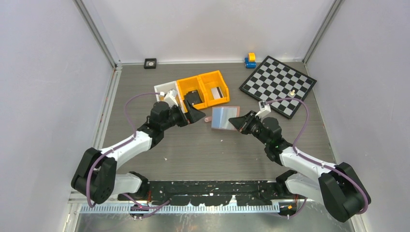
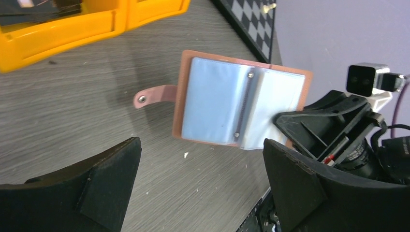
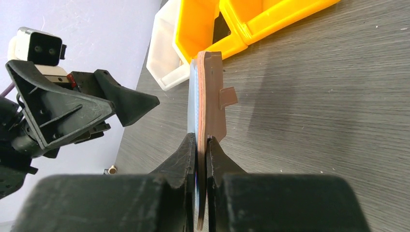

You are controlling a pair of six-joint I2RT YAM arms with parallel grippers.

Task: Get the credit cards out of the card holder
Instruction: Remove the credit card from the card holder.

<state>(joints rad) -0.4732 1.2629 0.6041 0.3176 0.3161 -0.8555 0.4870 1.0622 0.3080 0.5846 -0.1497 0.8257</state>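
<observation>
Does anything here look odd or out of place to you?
Only the card holder: it is spread open mid-table, pinched by one edge between the right fingers, with its snap tab sticking out. A white crumb lies on the table beside it.

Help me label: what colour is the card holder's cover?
Tan-pink card holder, best in left wrist view.

Robot lab test cell. Plain pale walls (image 1: 43, 72) and aluminium frame posts (image 1: 96, 31) box in a grey worktop (image 1: 212, 150).

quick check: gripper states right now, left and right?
Left gripper: open, holding nothing.
Right gripper: closed on the edge of the opened card holder.
</observation>
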